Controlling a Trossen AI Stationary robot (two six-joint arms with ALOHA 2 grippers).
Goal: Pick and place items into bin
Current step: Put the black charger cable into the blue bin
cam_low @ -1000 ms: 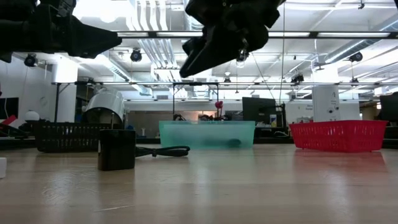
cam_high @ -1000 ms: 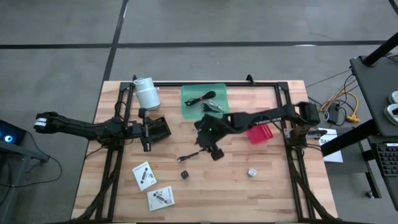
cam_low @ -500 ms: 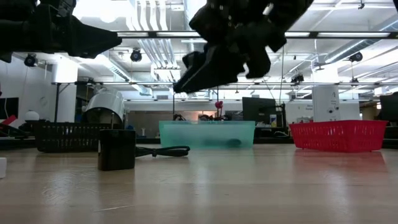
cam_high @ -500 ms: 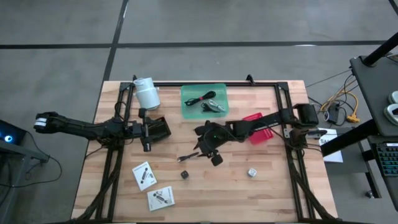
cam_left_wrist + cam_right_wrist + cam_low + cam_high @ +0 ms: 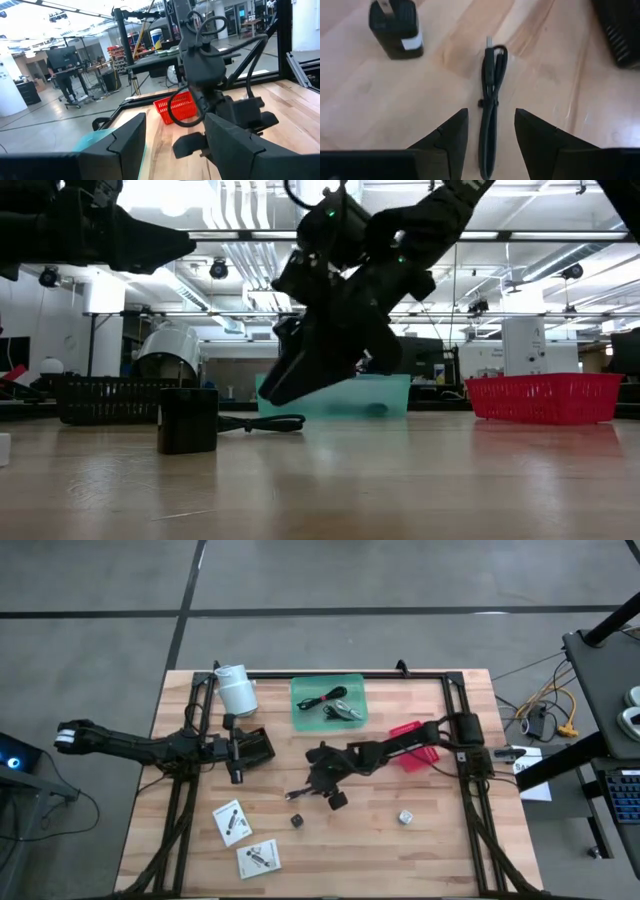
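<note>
A thin black cable (image 5: 491,95) lies folded on the wooden table, also seen in the high view (image 5: 304,790). My right gripper (image 5: 490,113) is open just above it, one finger on each side, touching nothing; in the low view (image 5: 285,385) it hangs tipped down, clear of the table. A small black cube (image 5: 297,821) lies near it and a white cube (image 5: 406,817) lies farther right. Two white packets (image 5: 232,823) (image 5: 260,858) lie at the near left. The green bin (image 5: 328,700) holds a black cable and a grey-and-black cable bundle. My left gripper (image 5: 237,752) waits open at the left.
A red basket (image 5: 415,747) sits under my right arm. A black basket (image 5: 257,745) stands beside my left gripper. A white roll (image 5: 237,690) stands at the far left. A dark frame (image 5: 455,690) runs along the table's edges.
My right gripper has come down toward the black cable, shifting a little toward the table's left and near edges and tipping its fingers downward. It has stayed open. The cable and cubes have not moved.
</note>
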